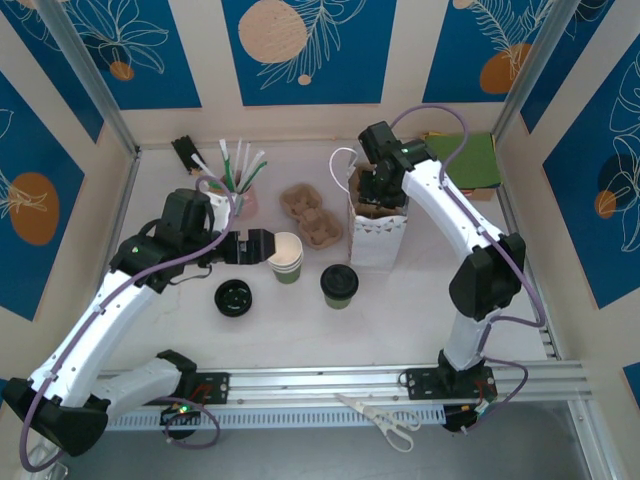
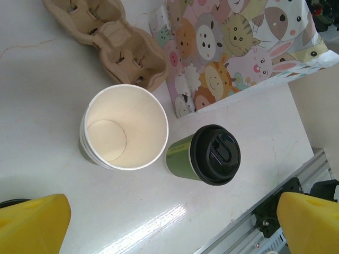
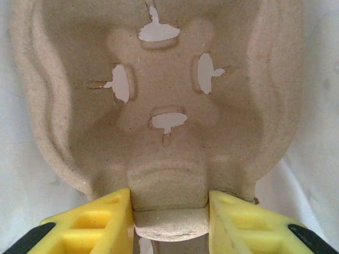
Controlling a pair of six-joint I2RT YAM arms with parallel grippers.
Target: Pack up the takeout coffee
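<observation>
One lidded takeout coffee (image 2: 204,154) stands on your bench (image 2: 37,106), near and ahead of your wide-open left gripper (image 2: 172,211) (beside the cup stack (image 2: 124,132)); your right gripper (image 3: 169,211) pinches a pulp carrier (image 3: 164,100).

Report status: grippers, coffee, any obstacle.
Left gripper open. Right gripper shut on pulp carrier. Takeout coffee upright on table, lidded, outside bag. Cup stack between left gripper and coffee.
</observation>
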